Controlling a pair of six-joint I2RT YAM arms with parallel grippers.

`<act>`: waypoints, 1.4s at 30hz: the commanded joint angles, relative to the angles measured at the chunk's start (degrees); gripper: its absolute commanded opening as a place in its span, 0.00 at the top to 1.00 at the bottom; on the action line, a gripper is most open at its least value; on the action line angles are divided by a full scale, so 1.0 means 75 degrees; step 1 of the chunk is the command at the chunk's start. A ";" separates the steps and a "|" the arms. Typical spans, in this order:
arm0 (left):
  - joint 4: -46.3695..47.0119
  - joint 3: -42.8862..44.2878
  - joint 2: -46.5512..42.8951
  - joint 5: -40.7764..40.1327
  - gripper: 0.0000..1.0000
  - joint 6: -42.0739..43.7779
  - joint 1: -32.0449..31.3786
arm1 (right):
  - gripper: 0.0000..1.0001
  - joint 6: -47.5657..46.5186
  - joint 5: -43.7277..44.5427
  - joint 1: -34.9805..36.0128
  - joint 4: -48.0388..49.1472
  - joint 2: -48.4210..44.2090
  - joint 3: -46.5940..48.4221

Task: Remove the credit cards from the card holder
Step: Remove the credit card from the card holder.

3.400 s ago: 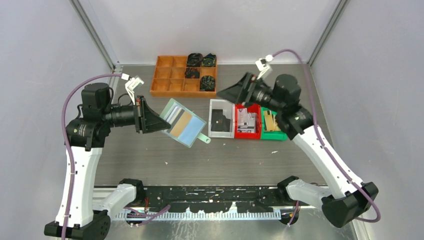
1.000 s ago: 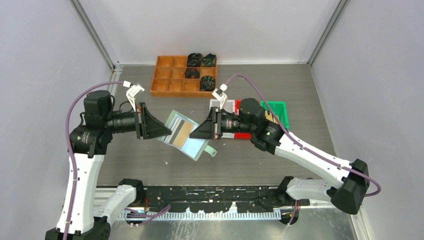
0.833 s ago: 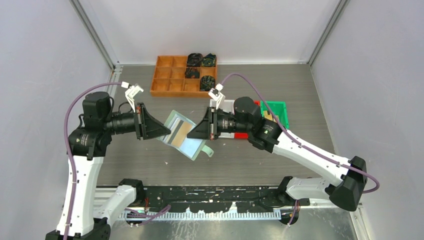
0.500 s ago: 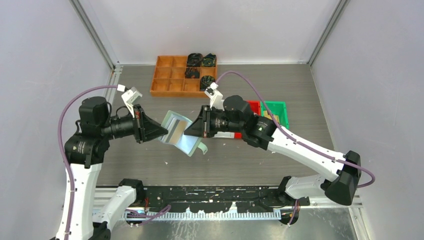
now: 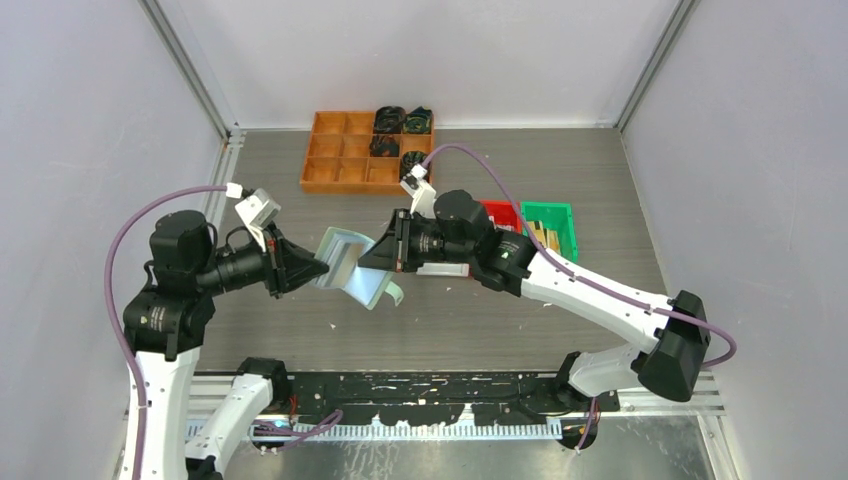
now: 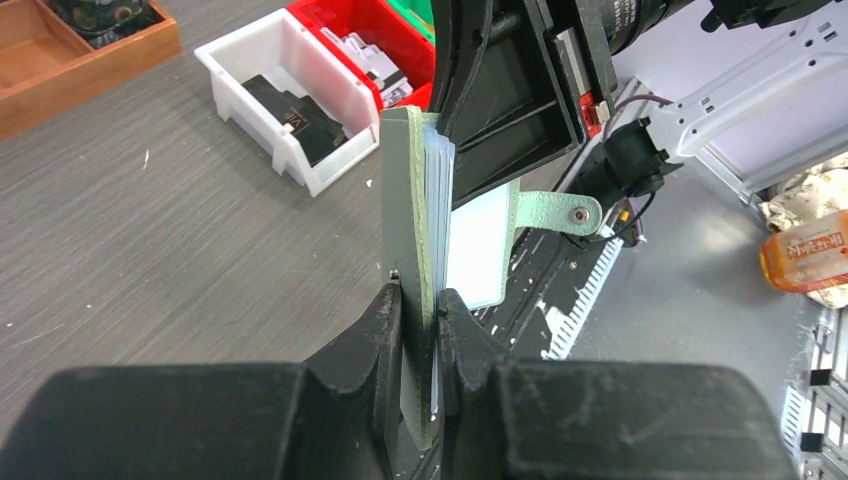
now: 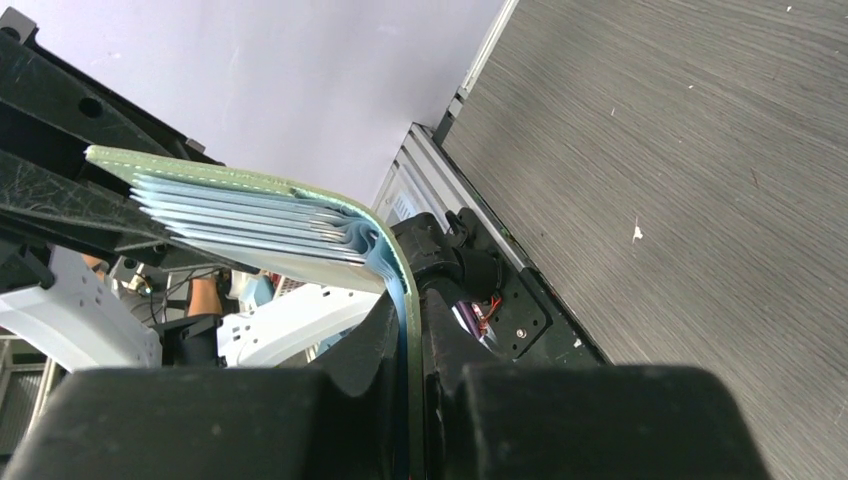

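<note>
The pale sage-green card holder (image 5: 350, 262) hangs above the table, bent partway closed between both grippers. My left gripper (image 5: 318, 268) is shut on its left flap, seen edge-on in the left wrist view as the card holder (image 6: 408, 190) between my gripper (image 6: 420, 312). My right gripper (image 5: 373, 255) is shut on the other flap; in the right wrist view the card holder (image 7: 250, 182) curves up out of my gripper (image 7: 410, 322). Its tab (image 6: 556, 212) sticks out sideways. The credit cards stay hidden in the light blue pockets (image 7: 250, 225); only layered edges show.
An orange tray (image 5: 368, 150) with black coiled items stands at the back. A white bin (image 6: 262, 72) holding a flat dark piece, a red bin (image 5: 500, 213) and a green bin (image 5: 552, 228) sit behind the right arm. The table's near rail (image 5: 430, 385) runs below.
The holder, held open and nearly flat a second ago, is now bent partway closed. My right gripper moved left toward the left one; the orange card face no longer shows.
</note>
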 commanded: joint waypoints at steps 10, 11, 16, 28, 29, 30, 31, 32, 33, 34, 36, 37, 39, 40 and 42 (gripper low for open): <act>0.1075 -0.0110 -0.0448 0.0290 1.00 -0.0801 0.0027 | 0.99 0.0247 0.1396 -0.0033 0.0759 -0.0076 0.0070; 0.1211 -0.0177 -0.0425 0.0488 1.00 -0.1071 0.0031 | 0.99 0.0304 0.1422 -0.0033 0.0792 0.0014 0.0143; 0.1267 -0.0466 -0.0411 0.0666 1.00 -0.1270 0.0030 | 0.99 0.0579 0.1452 0.0001 0.1102 0.0332 0.0411; 0.1122 -0.0660 -0.0618 -0.1627 1.00 0.0037 0.0035 | 0.99 0.0753 0.1007 -0.0005 0.1715 -0.0039 -0.0122; 0.1182 -0.0655 -0.0646 -0.1807 0.98 0.0032 0.0037 | 0.99 0.0747 0.0969 -0.0005 0.1827 -0.0118 -0.0246; 0.1217 -0.0650 -0.0654 -0.2006 0.94 0.0023 0.0032 | 0.99 0.0768 0.0927 -0.0006 0.1985 -0.0201 -0.0387; 0.1224 -0.0642 -0.0646 -0.2069 0.90 0.0020 0.0027 | 0.99 0.0765 0.0869 -0.0008 0.2126 -0.0273 -0.0507; 0.1193 -0.0629 -0.0625 -0.2051 0.90 0.0020 0.0039 | 0.99 0.0781 0.0795 0.0001 0.2272 -0.0324 -0.0623; 0.1164 -0.0617 -0.0605 -0.1968 0.89 -0.0011 0.0029 | 0.99 0.0808 0.0721 0.0002 0.2415 -0.0369 -0.0714; 0.1140 -0.0605 -0.0588 -0.1855 0.86 -0.0075 0.0034 | 0.99 0.0839 0.0630 0.0002 0.2550 -0.0377 -0.0783; 0.1152 -0.0595 -0.0560 -0.1601 0.77 -0.0242 0.0032 | 0.99 0.0907 0.0458 0.0000 0.2797 -0.0379 -0.0873; 0.1158 -0.0585 -0.0542 -0.1529 0.71 -0.0348 0.0037 | 0.99 0.0938 0.0370 -0.0004 0.2881 -0.0371 -0.0882; 0.1137 -0.0552 -0.0489 -0.1510 0.57 -0.0375 0.0032 | 0.99 0.0979 0.0218 -0.0004 0.3036 -0.0343 -0.0874; 0.1094 -0.0527 -0.0462 -0.1552 0.54 -0.0362 0.0030 | 0.99 0.1001 0.0158 0.0001 0.3097 -0.0343 -0.0871; 0.0998 -0.0475 -0.0425 -0.1610 0.46 -0.0308 0.0030 | 0.99 0.1019 0.0075 -0.0001 0.3218 -0.0372 -0.0871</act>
